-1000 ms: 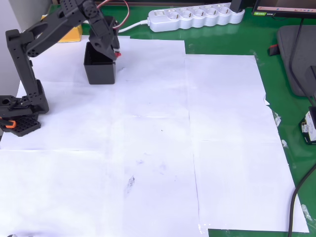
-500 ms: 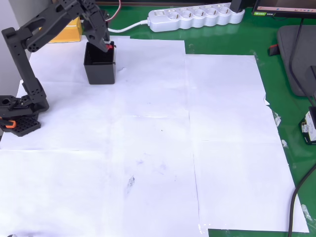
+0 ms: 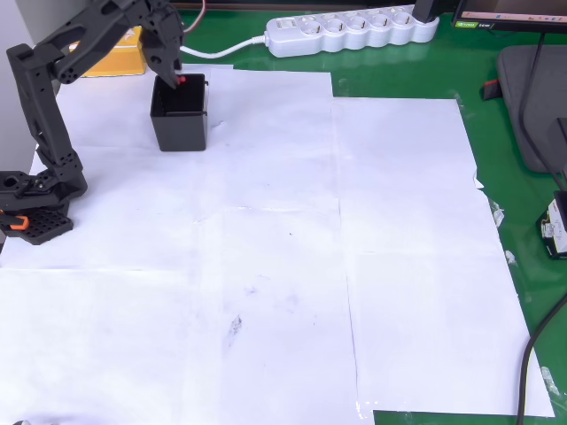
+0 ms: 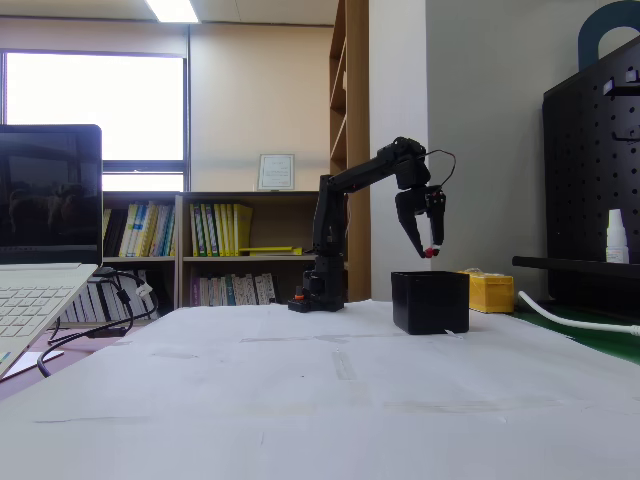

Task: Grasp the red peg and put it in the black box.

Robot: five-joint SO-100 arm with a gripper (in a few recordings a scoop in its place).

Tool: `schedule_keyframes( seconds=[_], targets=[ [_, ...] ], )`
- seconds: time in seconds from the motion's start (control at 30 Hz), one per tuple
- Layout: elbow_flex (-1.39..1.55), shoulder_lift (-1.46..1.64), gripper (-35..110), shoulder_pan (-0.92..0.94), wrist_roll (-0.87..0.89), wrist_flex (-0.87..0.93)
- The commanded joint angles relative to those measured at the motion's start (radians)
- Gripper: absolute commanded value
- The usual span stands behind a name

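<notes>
Black box [image 3: 180, 119] standing upright on the white paper sheets [image 3: 266, 230], near their far left corner in the overhead view, open top showing a dark interior. In the fixed view [image 4: 430, 301], tall straight walls, base flat on the paper. Gripper [image 3: 177, 78] poised over the box's far rim in the overhead view; in the fixed view [image 4: 428, 250], hanging clear above the box's open top, fingers pointing down, a gap of air between tips and rim. Fingers closed around the red peg [image 3: 182, 81], a small red spot at the tips; same red nub at the tip in the fixed view [image 4: 430, 253], above the box and apart from it. Yellow block [image 3: 120, 55] just behind the box, toward the table's far edge, partly hidden by the arm. White power strip [image 3: 353, 30] well to the right of the box along the far edge, on the green mat [image 3: 496, 133]. Robot base [image 3: 35, 208] nearer the camera than the box, at the paper's left edge. Wide bare paper open to the right of and in front of the box.
</notes>
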Motion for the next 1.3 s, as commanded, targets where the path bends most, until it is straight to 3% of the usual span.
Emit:
schedule_keyframes(
  seconds=[0.0,0.73,0.9,1.27],
  targets=[
    [0.021,-0.017,0,-0.008,-0.015,0.005],
    [-0.049,-0.003,3,0.035,-0.032,-0.029],
    [-0.044,-0.002,23,0.035,-0.032,-0.026],
    [0.008,0.003,31,0.041,-0.044,-0.008]
  ],
)
